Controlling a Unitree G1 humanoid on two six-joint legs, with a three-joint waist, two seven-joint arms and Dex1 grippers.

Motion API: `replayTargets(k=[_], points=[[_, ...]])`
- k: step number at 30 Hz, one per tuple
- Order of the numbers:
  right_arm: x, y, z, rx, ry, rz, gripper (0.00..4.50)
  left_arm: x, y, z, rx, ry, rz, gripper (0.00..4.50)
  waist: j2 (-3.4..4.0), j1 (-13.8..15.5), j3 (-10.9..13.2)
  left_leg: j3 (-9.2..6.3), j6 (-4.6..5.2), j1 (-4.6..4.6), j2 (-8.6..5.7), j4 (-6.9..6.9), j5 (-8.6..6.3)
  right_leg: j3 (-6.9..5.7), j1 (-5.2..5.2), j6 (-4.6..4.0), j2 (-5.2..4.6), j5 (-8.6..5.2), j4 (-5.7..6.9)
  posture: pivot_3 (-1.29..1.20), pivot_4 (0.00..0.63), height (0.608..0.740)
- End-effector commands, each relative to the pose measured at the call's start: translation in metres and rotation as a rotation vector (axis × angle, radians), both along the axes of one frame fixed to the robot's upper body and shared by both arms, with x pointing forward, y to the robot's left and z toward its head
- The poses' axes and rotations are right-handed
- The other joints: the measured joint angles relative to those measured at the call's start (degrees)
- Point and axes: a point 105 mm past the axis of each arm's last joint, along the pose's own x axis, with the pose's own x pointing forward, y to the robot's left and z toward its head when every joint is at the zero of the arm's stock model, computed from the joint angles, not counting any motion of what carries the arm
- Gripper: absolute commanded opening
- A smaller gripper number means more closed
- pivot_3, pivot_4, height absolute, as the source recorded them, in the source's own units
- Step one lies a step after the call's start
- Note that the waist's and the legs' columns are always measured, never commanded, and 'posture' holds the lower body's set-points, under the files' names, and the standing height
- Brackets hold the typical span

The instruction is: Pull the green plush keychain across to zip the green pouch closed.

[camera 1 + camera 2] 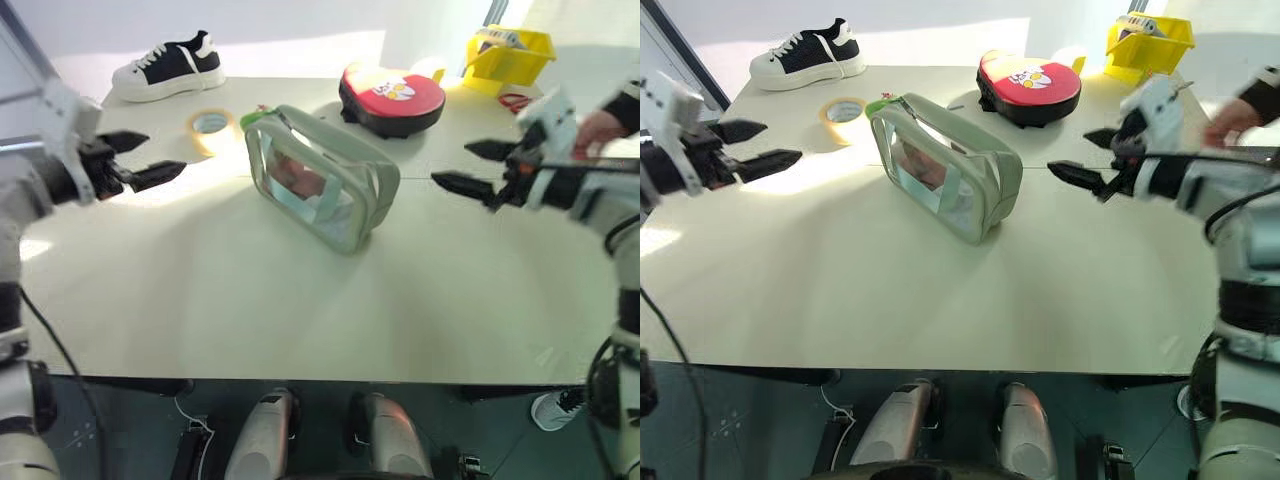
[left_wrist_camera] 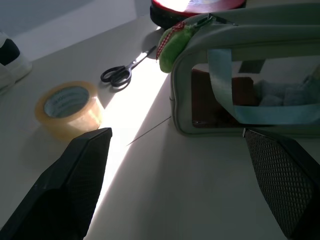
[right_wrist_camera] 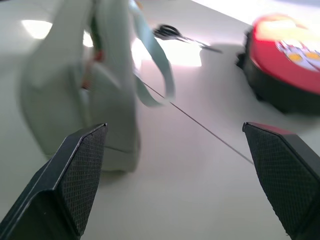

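The green pouch [image 1: 322,182] stands upright in the middle of the table, its clear side showing reddish and teal contents. The green plush keychain [image 2: 174,43] hangs at the pouch's far left top corner [image 1: 255,117], at the end of the zipper. My left gripper [image 1: 165,153] hovers open to the left of the pouch, pointing toward it and well apart from it. On the other side, my right gripper [image 1: 450,163] is open too, aimed at the pouch with a clear gap. Neither holds anything.
A yellow tape roll [image 1: 210,125] and black scissors [image 2: 120,73] lie behind the pouch on the left. A red round case [image 1: 392,98] sits behind it, a black-and-white shoe [image 1: 168,65] far left, a yellow bin [image 1: 508,55] far right. A person's hand [image 1: 600,126] shows at the right edge.
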Motion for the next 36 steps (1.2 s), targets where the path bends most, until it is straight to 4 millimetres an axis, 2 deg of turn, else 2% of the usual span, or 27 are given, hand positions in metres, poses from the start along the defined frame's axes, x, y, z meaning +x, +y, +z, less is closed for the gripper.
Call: replayTargets(k=[1, 3, 9, 13, 16, 21, 23, 26, 29, 34, 36], points=[[-0.004, 0.012, 0.009, 0.008, 0.010, 0.083, 4.50, -0.003, 0.000, 0.010, 0.029, -0.005, -0.068, 4.48, -0.02, 0.00, 0.00, 0.00, 0.07, -0.01, -0.04, -0.09, 0.04, 0.00, -0.02, 0.03, -0.03, 0.02, -0.04, 0.00, 0.150, 0.740], [-0.004, 0.019, 0.014, 0.013, -0.002, 0.100, 4.50, -0.002, -0.001, 0.009, 0.035, 0.007, -0.074, 4.48, -0.04, -0.01, 0.02, 0.07, 0.18, -0.06, -0.06, -0.12, 0.05, -0.01, -0.07, -0.10, -0.05, 0.16, 0.03, 0.00, 0.150, 0.740], [-0.004, 0.025, 0.011, -0.014, -0.004, 0.099, 4.50, 0.002, -0.006, 0.013, 0.039, -0.028, -0.092, 4.48, -0.09, 0.08, 0.05, 0.31, 0.33, -0.08, -0.15, -0.07, -0.01, -0.03, -0.09, 0.09, -0.05, 0.28, 0.10, 0.00, 0.150, 0.740], [-0.002, 0.032, 0.022, -0.010, -0.039, 0.100, 4.50, 0.000, -0.012, 0.020, 0.078, -0.058, -0.108, 4.48, -0.08, -0.05, 0.05, 0.47, 0.35, -0.03, -0.14, 0.03, -0.03, 0.18, -0.08, 0.21, -0.06, 0.33, 0.05, 0.00, 0.150, 0.740], [0.005, 0.054, 0.033, 0.009, -0.050, 0.108, 4.50, -0.013, -0.037, 0.032, 0.082, -0.065, -0.227, 4.48, -0.09, -0.38, 0.05, 0.58, 0.33, -0.01, -0.05, 0.08, -0.04, 0.43, -0.15, 0.26, -0.08, 0.38, 0.05, 0.00, 0.150, 0.740], [0.015, 0.112, 0.046, 0.053, -0.020, 0.167, 4.50, -0.042, -0.068, 0.054, 0.120, -0.082, -0.407, 4.48, -0.09, -0.85, 0.05, 0.77, 0.33, 0.02, 0.01, 0.01, -0.01, 0.72, -0.33, 0.17, -0.05, 0.44, 0.15, 0.00, 0.150, 0.740], [0.020, 0.135, 0.039, 0.053, 0.006, 0.190, 4.50, -0.048, -0.075, 0.055, 0.145, -0.102, -0.448, 4.48, -0.09, -1.24, 0.04, 0.86, 0.36, 0.04, 0.00, -0.04, -0.01, 0.77, -0.35, 0.17, -0.02, 0.44, 0.23, 0.00, 0.150, 0.740], [0.036, 0.158, 0.023, 0.017, 0.008, 0.155, 4.50, -0.044, -0.070, 0.058, 0.131, -0.125, -0.415, 4.48, -0.11, -1.47, 0.04, 1.00, 0.41, 0.08, -0.06, 0.00, -0.01, 0.79, -0.34, 0.17, 0.02, 0.45, 0.40, 0.00, 0.150, 0.740], [0.049, 0.168, 0.013, -0.023, -0.002, 0.130, 4.50, -0.045, -0.061, 0.046, 0.172, -0.101, -0.389, 4.48, -0.10, -1.53, 0.04, 1.11, 0.55, 0.07, -0.10, 0.09, -0.03, 0.88, -0.36, 0.29, 0.03, 0.51, 0.44, 0.00, 0.150, 0.740], [0.046, 0.181, 0.001, -0.080, 0.005, 0.200, 4.50, -0.046, -0.057, 0.038, 0.174, -0.089, -0.363, 4.48, -0.12, -1.41, 0.04, 1.12, 0.63, 0.05, -0.11, 0.25, 0.00, 1.05, -0.36, 0.34, 0.10, 0.53, 0.43, 0.00, 0.150, 0.740], [0.045, 0.184, 0.001, -0.100, -0.015, 0.227, 3.98, -0.046, -0.057, 0.038, 0.177, -0.089, -0.357, 4.50, -0.12, -1.51, 0.04, 1.13, 0.64, 0.06, -0.11, 0.29, 0.00, 1.10, -0.36, 0.35, 0.12, 0.54, 0.45, 0.00, 0.150, 0.740]])
